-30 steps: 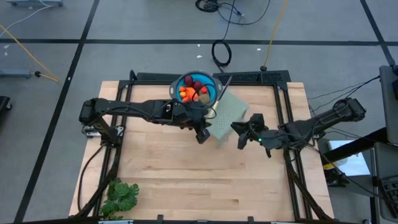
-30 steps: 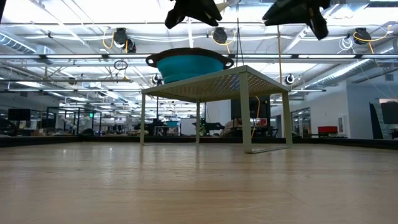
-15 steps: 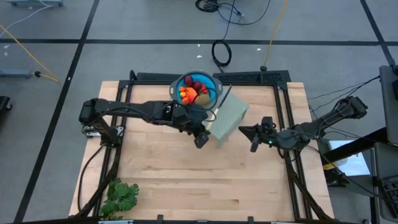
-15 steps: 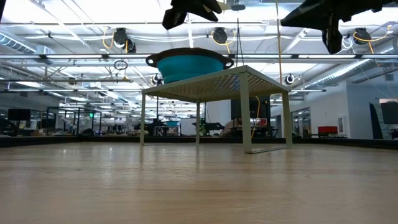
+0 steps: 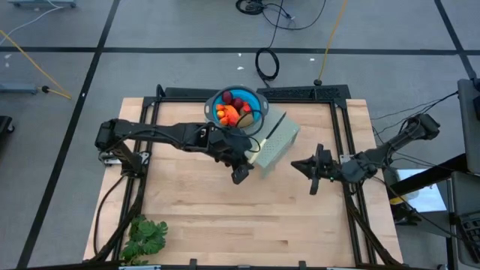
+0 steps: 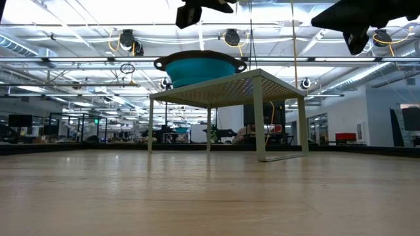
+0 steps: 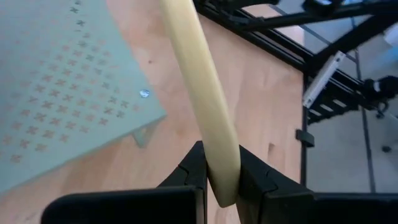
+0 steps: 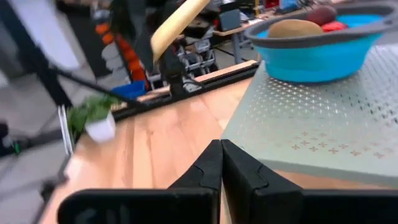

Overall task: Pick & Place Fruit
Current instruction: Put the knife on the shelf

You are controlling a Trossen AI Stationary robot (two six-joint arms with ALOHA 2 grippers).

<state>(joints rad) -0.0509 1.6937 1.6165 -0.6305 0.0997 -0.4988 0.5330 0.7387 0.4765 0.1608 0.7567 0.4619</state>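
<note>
Fruit [image 5: 234,110]: heaped in blue bowl [image 5: 257,103] on rack [image 5: 276,139]. My left claw [image 7: 221,180] pinches knife handle [image 7: 198,81]; keep it level. Right claw [image 8: 221,163] pressed together, idle.

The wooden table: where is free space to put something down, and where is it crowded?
The table is bare in front, between the leafy bunch and the right claw. Crowded at the back: the bowl of fruit, the perforated stand and the left claw.

A grey floor [image 5: 67,30] crossed by dark tape lines and cables surrounds the wooden table [image 5: 225,225], under bright ceiling lights [image 6: 125,13].
</note>
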